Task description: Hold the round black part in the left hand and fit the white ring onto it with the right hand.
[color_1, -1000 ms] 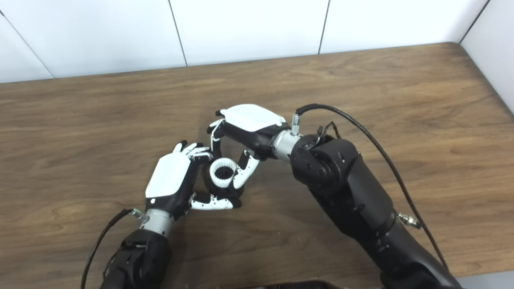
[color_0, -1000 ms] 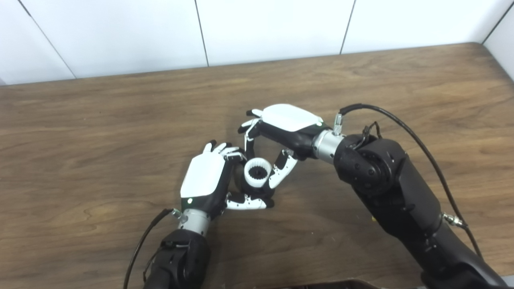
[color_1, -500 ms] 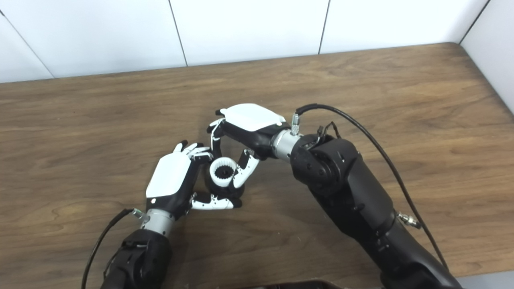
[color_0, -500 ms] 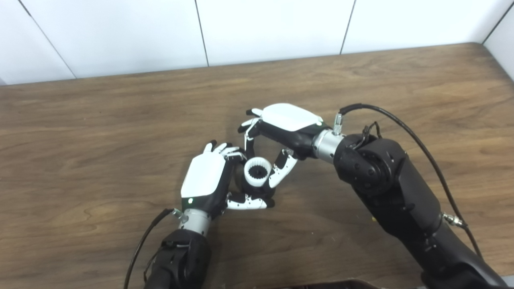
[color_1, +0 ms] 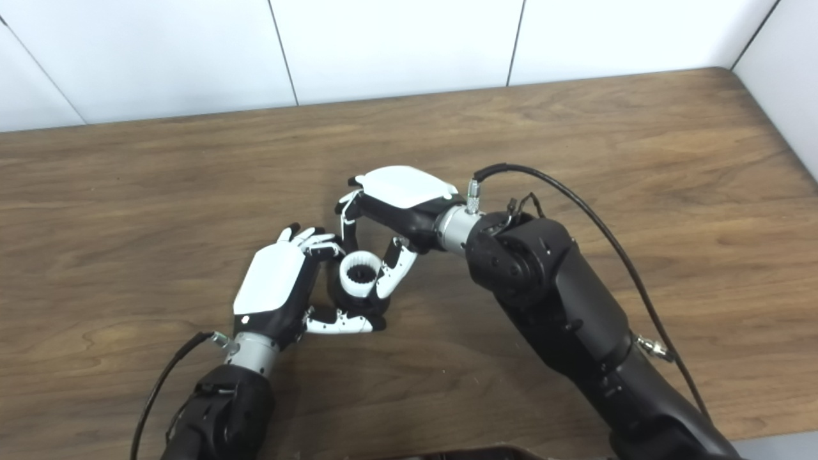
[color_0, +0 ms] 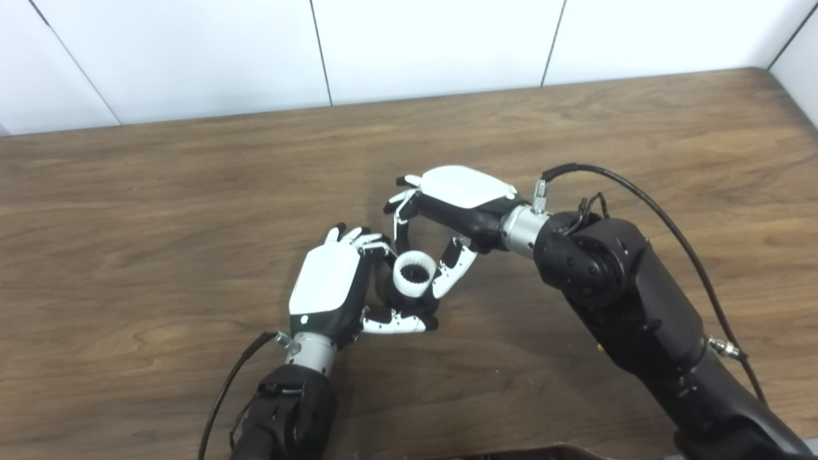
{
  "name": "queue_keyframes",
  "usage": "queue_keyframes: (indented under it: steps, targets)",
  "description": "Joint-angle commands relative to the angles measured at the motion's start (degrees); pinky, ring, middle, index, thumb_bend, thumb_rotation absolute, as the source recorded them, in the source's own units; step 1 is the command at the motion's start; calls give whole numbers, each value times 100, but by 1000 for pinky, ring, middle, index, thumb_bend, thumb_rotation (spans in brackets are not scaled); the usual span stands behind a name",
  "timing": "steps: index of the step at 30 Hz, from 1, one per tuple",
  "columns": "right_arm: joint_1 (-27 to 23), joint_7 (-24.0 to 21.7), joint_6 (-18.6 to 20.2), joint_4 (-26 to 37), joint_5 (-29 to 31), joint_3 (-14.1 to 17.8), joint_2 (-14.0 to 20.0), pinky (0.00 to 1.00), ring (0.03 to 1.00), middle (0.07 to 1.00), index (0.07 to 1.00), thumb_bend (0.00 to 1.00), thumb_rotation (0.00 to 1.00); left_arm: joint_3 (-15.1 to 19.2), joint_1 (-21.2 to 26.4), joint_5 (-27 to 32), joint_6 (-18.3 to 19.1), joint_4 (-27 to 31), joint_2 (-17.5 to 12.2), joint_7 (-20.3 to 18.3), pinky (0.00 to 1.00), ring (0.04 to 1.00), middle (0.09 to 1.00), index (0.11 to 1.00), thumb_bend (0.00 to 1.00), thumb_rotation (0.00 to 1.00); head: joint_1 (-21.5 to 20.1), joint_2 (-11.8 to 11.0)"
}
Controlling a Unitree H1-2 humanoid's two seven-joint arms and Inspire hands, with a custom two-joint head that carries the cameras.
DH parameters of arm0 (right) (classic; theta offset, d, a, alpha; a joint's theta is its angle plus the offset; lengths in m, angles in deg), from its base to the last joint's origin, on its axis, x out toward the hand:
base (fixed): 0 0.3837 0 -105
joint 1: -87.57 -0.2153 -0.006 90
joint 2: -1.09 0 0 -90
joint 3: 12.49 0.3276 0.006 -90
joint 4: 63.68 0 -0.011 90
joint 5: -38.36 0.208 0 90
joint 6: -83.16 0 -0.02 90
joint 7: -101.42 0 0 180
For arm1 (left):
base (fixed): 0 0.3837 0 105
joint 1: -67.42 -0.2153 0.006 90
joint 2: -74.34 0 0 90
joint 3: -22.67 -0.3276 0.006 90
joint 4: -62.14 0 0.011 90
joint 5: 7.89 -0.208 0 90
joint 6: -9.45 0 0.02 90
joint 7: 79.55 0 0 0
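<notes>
White and toothed on its inner wall, the white ring (color_0: 413, 275) is sitting on top of the round black part (color_0: 401, 299), whose dark body is showing just below and around it. The left hand (color_0: 332, 287) is curling around that black part from the left, its fingers (color_0: 365, 243) wrapping behind and its thumb (color_0: 391, 324) lying under the near side, low over the brown wooden counter (color_0: 160, 211). The right hand (color_0: 457, 204) is reaching in from the right and arching over the ring, one finger (color_0: 402, 230) coming down at the ring's far side and its thumb (color_0: 450, 276) pressing the right side, so it is pinching the ring. Both hands are meeting near the counter's middle.
</notes>
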Motion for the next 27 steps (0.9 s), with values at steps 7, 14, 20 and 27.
queue_keyframes:
  steps: [7, 14, 20, 27]
  targets:
    - [-135, 165, -19, 53, -3, 83, -56, 952, 996, 866, 485, 524, 133, -43, 27, -53, 35, 99, -5, -207, 1000, 906, 805, 482, 525, 55, 5, 11]
    - [-68, 171, -30, 75, -38, 40, -92, 956, 990, 856, 484, 524, 133, -37, 25, -45, 28, 94, -11, -214, 1000, 906, 805, 482, 525, 55, 5, 11]
    - [-22, 219, -84, 73, -33, 13, -122, 960, 992, 857, 484, 523, 132, -42, 27, -45, 3, 80, 2, -168, 1000, 907, 806, 482, 525, 55, 8, 23]
    - [-16, 211, -108, 83, 15, -27, -135, 965, 999, 858, 484, 524, 134, -37, 32, -37, 32, 87, 32, -180, 1000, 904, 809, 482, 525, 56, 15, 32]
